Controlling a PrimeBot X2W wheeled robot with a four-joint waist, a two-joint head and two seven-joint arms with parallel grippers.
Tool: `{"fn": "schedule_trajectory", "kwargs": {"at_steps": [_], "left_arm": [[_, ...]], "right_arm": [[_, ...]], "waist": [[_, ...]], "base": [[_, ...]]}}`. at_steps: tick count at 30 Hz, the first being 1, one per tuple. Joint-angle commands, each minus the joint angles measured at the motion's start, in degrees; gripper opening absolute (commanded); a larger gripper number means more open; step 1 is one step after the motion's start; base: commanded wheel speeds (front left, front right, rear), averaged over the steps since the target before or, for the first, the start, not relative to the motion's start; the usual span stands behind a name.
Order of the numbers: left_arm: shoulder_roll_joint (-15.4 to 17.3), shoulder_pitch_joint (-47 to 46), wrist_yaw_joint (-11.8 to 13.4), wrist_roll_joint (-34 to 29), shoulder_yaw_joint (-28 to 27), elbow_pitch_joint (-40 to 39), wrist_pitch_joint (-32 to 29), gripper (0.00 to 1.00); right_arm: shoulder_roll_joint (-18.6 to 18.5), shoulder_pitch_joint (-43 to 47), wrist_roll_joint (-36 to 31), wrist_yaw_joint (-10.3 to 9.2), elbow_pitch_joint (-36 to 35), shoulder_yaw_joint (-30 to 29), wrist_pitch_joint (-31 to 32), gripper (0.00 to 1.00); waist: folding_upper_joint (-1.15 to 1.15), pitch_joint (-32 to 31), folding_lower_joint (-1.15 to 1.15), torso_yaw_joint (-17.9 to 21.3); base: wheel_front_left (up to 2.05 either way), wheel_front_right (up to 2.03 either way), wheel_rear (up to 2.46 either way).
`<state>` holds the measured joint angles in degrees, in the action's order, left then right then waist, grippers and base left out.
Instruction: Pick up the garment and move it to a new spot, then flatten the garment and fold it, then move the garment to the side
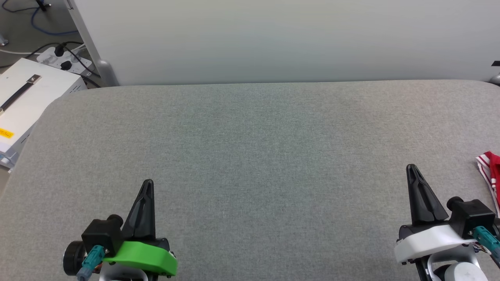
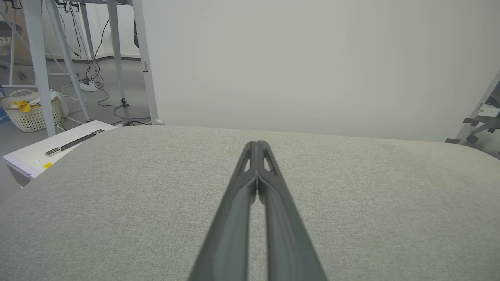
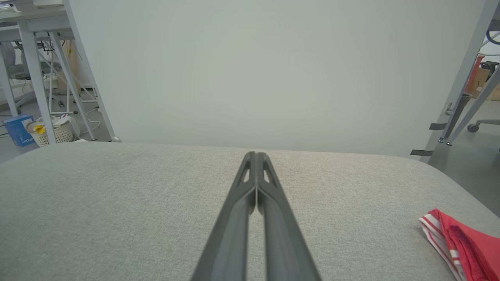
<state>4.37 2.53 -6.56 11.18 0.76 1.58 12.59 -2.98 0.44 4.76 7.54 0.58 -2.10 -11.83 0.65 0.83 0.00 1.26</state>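
Head view: left pincer [image 1: 148, 183] and right pincer [image 1: 411, 168] are both closed and empty over the grey fabric desk [image 1: 250, 148]. The red and white jersey [image 1: 493, 173] lies at the desk's right edge, cut off by the frame, just beside the right pincer but apart from it

Left wrist view: fingers pressed together, bare desk ahead

Right wrist view: fingers together, jersey bunched at lower right near the rounded corner

Risk: a pincer going in closed would likely shove the cloth over the edge; a shallow pinch could slip
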Motion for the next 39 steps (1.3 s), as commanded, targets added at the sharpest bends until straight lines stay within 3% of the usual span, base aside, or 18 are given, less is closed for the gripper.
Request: {"fn": "schedule_trajectory", "kwargs": {"at_steps": [1,39], "left_arm": [[-0.2,-0.4,0.4,-0.9,-0.1,-0.2,-0.3,0.00],[-0.7,-1.1,2.6,-4.6,-0.4,-0.7,-4.7,0.00]], "right_arm": [[0.0,-0.1,-0.5,-0.01,-0.1,0.1,0.4,0.00],[0.0,-0.2,-2.0,-0.02,-0.2,0.8,4.5,0.00]], "waist": [[-0.10,0.0,0.00,0.0],[-0.30,-0.3,0.00,-0.5]], "base": [[0.00,0.00,0.00],[0.00,0.00,0.00]]}}
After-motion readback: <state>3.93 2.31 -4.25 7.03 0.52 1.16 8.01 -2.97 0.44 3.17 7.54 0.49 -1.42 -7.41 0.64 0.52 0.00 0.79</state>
